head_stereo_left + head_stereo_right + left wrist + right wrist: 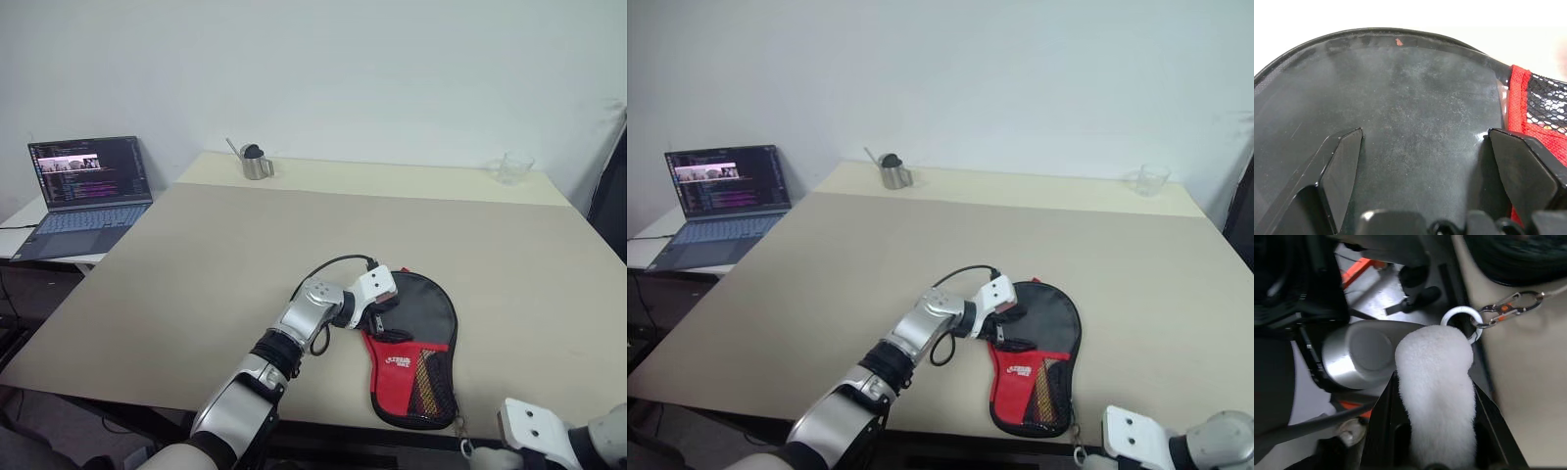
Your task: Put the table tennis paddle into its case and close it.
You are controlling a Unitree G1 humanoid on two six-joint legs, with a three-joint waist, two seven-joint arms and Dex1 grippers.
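Left eye view shows the case point(416, 348) lying flat near the tabletop's point(196, 264) front edge, round end away from the robot; whether the table tennis paddle sits inside cannot be told. On the case's left side, at its neck, the left end effector point(380, 315) rests with fingers spread wide, pinning the fabric. Off the case's handle end, the right end effector point(1437, 396) pinches the fluffy white charm point(1436, 382) clipped to the zip. My judgement: keep the left pressing firmly and draw the charm steadily along the case's seam, without lifting.
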